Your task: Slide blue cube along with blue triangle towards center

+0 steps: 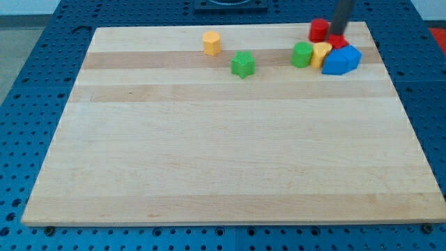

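Observation:
Two blue blocks touch each other near the board's top right corner: the blue cube (350, 55) and, on its left, the blue triangle (334, 64). My tip (337, 34) comes down from the view's top edge and stands just above the blue pair. It is right of a red cylinder (318, 29) and at a second red block (337, 42) that is partly hidden behind the blue ones. Whether the tip touches the red block cannot be told.
A yellow block (320, 53) and a green block (302, 54) sit in a row left of the blue triangle. A green star (242, 64) and an orange-yellow hexagonal block (212, 42) lie further left. The wooden board (223, 153) lies on a blue perforated table.

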`<state>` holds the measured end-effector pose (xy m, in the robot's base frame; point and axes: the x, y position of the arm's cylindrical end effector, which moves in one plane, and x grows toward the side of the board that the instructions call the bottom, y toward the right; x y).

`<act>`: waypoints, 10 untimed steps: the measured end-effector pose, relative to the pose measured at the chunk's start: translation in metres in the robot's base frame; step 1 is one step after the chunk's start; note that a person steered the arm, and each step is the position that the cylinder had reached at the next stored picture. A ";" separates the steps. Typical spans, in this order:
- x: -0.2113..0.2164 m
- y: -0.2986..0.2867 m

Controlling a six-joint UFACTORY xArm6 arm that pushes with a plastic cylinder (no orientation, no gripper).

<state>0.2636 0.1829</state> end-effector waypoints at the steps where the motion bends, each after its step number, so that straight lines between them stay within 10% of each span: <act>1: 0.033 -0.053; 5: -0.027 0.129; 10: 0.135 -0.084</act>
<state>0.3990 0.0989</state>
